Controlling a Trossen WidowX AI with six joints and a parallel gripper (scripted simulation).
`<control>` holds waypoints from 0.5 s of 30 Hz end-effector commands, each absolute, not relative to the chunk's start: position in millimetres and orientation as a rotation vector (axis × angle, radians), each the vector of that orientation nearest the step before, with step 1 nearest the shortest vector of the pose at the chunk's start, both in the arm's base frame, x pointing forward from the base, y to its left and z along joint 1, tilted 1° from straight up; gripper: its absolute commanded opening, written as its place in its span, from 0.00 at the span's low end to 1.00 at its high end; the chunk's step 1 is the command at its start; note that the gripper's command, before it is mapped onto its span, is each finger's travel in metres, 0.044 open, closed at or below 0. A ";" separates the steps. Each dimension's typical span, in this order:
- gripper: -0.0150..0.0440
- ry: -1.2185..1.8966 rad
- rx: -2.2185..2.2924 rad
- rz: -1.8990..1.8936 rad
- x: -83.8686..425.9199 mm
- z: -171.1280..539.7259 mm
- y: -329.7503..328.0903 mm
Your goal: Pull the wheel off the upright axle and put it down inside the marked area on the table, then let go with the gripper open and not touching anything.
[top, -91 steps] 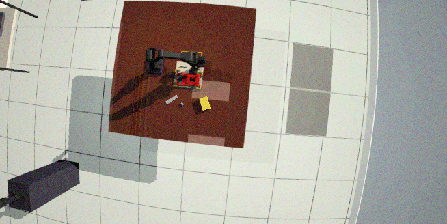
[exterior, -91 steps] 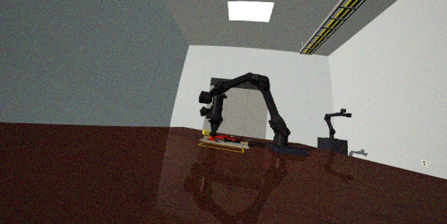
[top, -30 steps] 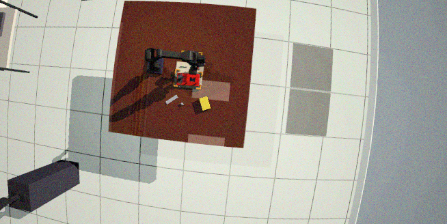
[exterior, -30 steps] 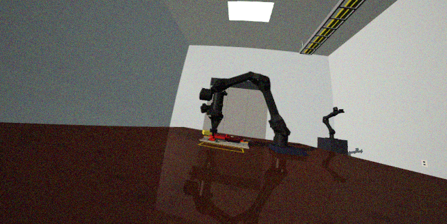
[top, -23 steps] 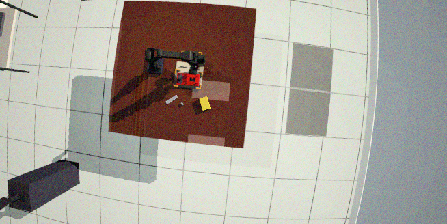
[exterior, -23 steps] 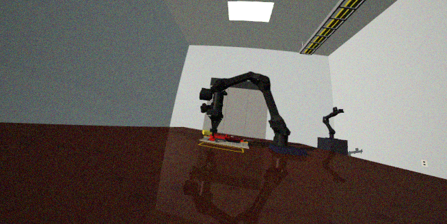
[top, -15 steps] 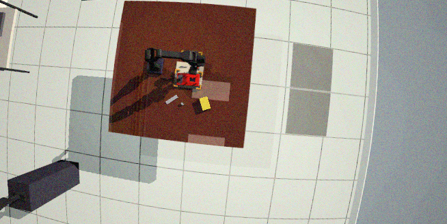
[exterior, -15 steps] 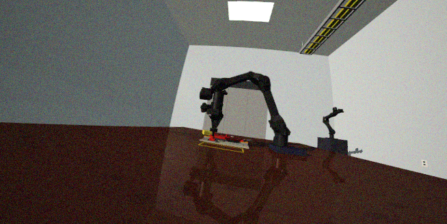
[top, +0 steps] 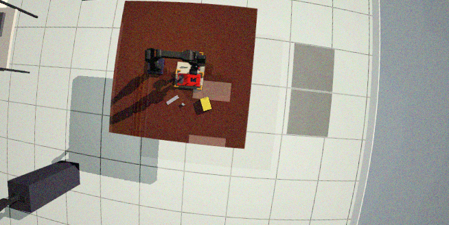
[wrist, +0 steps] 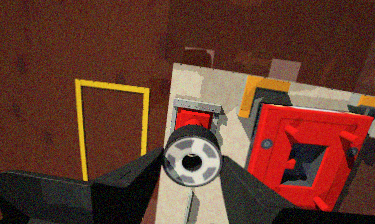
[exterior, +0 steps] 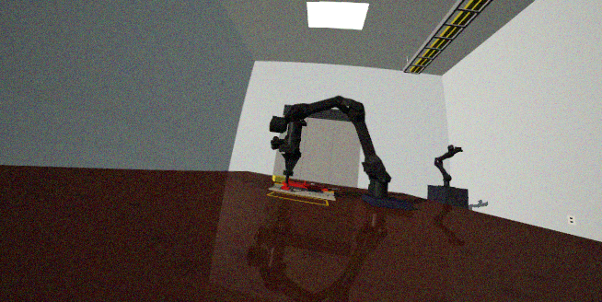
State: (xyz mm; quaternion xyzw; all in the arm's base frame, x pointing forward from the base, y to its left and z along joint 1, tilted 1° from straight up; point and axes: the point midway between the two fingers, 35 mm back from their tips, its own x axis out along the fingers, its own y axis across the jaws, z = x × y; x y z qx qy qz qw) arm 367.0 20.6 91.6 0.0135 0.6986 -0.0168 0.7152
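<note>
While my arm arches over the brown table (top: pixel 220 27), its gripper (wrist: pixel 192 172) points straight down with both dark fingers pinching the wheel (wrist: pixel 192 156) by its black tyre, one finger on either side. In the wrist view the wheel faces the camera, grey spoked hub and dark centre hole showing, and it sits in front of a red block (wrist: pixel 193 119) set in a grey-rimmed recess of the cream base board (wrist: pixel 208 85); I cannot tell from here whether the wheel is on the axle or lifted clear of it. Just beside that recess, on the same board, a red tray-like fixture (wrist: pixel 303 150) framed by orange corner brackets (wrist: pixel 260 90) holds several short red pegs around a dark cut-out in its floor. The yellow-outlined rectangle (wrist: pixel 113 90) marking the drop area lies on the table just beside the board, on the side away from the red fixture, with only bare brown table inside its border. From above, a yellow block (top: pixel 205 103) and a small grey bar (top: pixel 172 100) lie on the table near the board. The exterior view shows the gripper (exterior: pixel 288 176) low over the board.
</note>
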 end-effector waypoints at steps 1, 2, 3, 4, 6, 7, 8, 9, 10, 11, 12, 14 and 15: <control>0.25 1.538 0.035 -0.043 367.7 96.1 20.6; 0.25 1.538 0.035 -0.043 367.7 96.4 20.6; 0.25 1.538 0.035 -0.043 367.7 96.8 20.6; 0.25 1.537 0.035 -0.043 367.6 97.1 20.6; 0.25 1.537 0.035 -0.043 367.6 97.7 20.6; 0.25 1.537 0.035 -0.043 367.6 97.9 20.6; 0.25 1.537 0.035 -0.043 367.6 98.7 20.6; 0.25 1.537 0.035 -0.043 367.6 100.3 20.6; 0.25 1.537 0.035 -0.043 367.5 102.5 20.6; 0.25 1.537 0.035 -0.043 367.4 105.4 20.7; 0.25 1.537 0.035 -0.043 367.2 109.0 20.7; 0.25 1.537 0.035 -0.043 366.2 118.4 20.8; 0.25 1.537 0.035 -0.043 365.3 123.8 20.8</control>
